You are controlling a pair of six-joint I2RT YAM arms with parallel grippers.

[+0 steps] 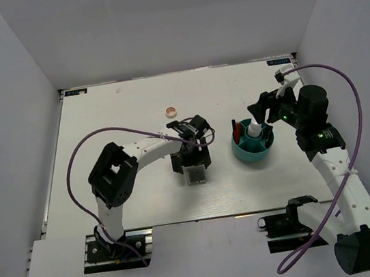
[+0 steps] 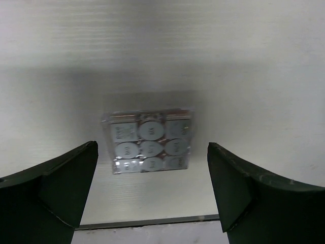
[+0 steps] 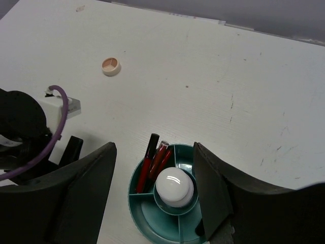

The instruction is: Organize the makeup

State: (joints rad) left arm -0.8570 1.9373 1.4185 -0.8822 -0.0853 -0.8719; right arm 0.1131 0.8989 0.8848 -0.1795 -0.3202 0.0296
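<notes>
Your left gripper [image 2: 152,146] hangs wide open over the palette [image 2: 148,141] at mid-desk, so lower it square and let the fingers straddle opposite edges before closing. The right gripper [image 3: 155,147] is partly open above the tub [image 1: 242,152]. Count one palette, one compact [image 1: 172,111] toward the far edge, one bottle [image 3: 174,186] and seemingly three pencils [image 3: 155,160].

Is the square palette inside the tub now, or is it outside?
Outside. The palette lies flat on the table under the open left gripper, apart from the tub.
</notes>
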